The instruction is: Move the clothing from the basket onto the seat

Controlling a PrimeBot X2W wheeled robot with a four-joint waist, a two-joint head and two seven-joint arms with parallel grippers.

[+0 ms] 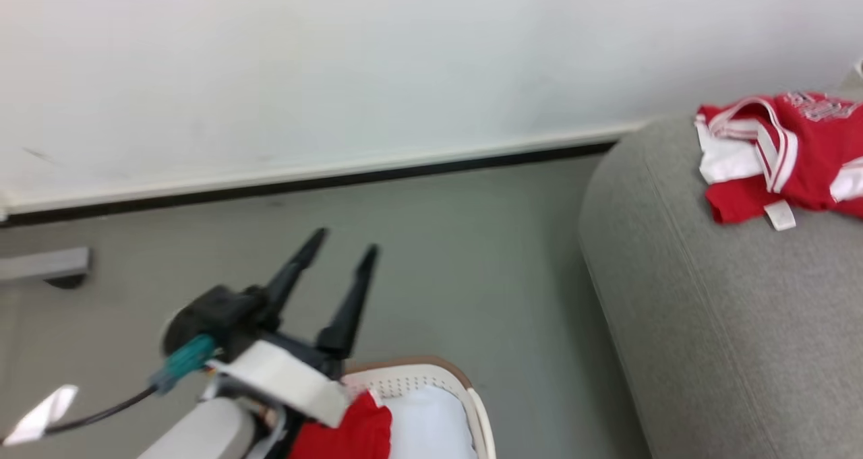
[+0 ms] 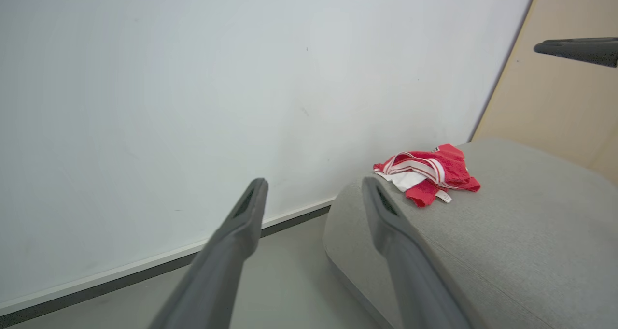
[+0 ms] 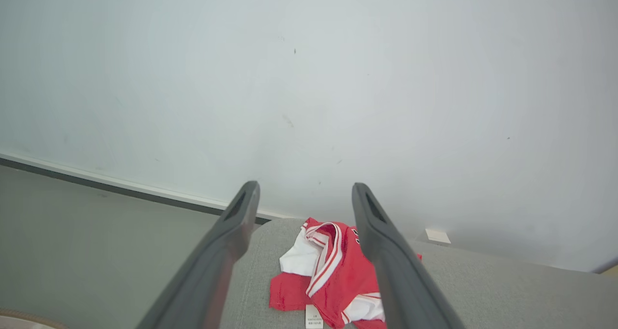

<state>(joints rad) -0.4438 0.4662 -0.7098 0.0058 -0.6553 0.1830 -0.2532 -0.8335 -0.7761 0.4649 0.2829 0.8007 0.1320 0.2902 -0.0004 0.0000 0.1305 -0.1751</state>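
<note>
right gripper [image 3: 305, 188] spread above clothing [image 3: 338, 276] near seat [image 3: 483, 280] edge

Looking like a home living room: light grey fabric sofa seat [image 1: 708, 324] sitting by a plain white wall [image 1: 337, 61], cream perforated plastic laundry basket [image 1: 411, 381] standing nearby.

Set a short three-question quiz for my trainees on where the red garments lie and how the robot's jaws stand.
1. True or false: a bright red and white fabric garment lies on the light grey upholstered seat.
2. What lies in the cream perforated plastic basket? A) a red garment beside pale cloth; B) a pair of shoes; C) bottles.
3. Fill in: the left jaws and the right jaws both stand ____.
Key: 1 true; 2 A; 3 open.
</note>
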